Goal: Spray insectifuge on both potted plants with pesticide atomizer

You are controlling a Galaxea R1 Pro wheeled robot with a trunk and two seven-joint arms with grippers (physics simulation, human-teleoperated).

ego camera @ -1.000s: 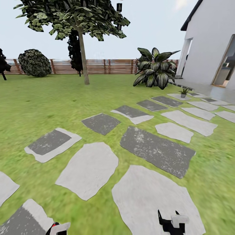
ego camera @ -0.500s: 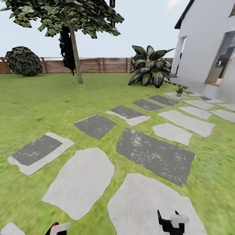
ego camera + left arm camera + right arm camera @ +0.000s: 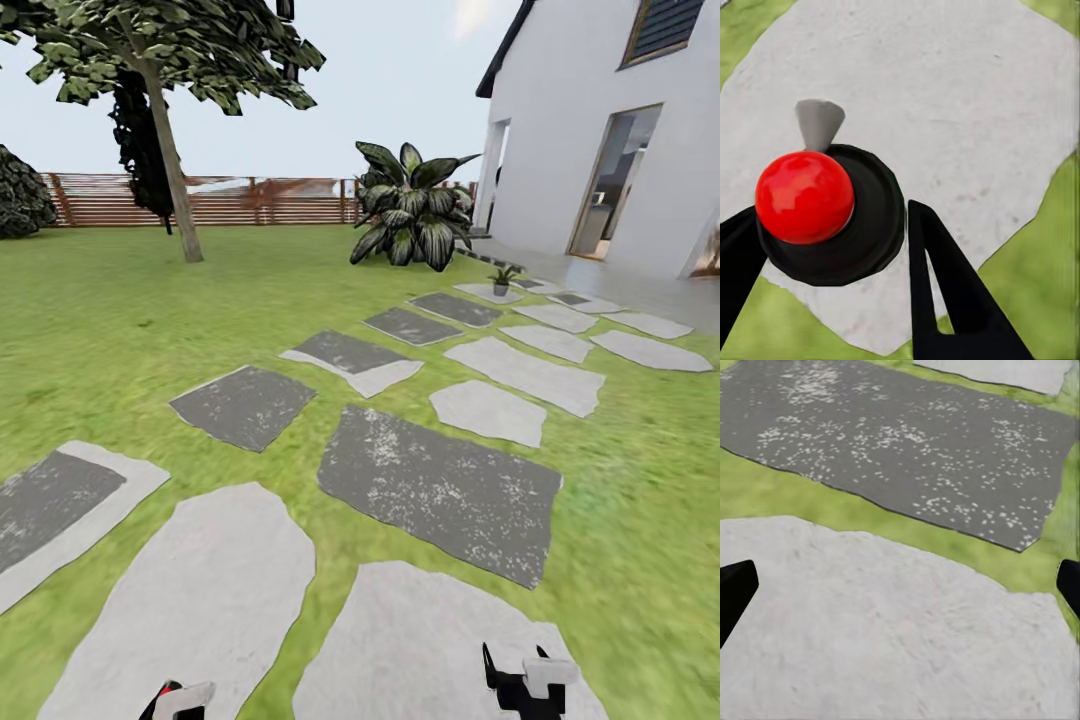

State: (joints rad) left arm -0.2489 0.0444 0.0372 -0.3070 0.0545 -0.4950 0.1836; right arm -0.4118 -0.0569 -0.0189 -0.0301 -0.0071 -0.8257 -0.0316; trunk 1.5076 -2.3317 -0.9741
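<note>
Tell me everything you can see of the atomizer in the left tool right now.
The atomizer sits between the left tool's two dark fingers, seen from above: a glossy red ball top on a round black body, with a grey cone-shaped nozzle sticking out from one side. It hangs above a pale stepping stone bordered by grass. Its lower body is hidden.

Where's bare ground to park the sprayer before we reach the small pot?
Free: the dark slab ahead of the right gripper, and the pale stone beyond it, both grass-bordered. The potted plant stands on a far stone beside the big striped plant: tighter there. The left gripper holds the atomizer.
</note>
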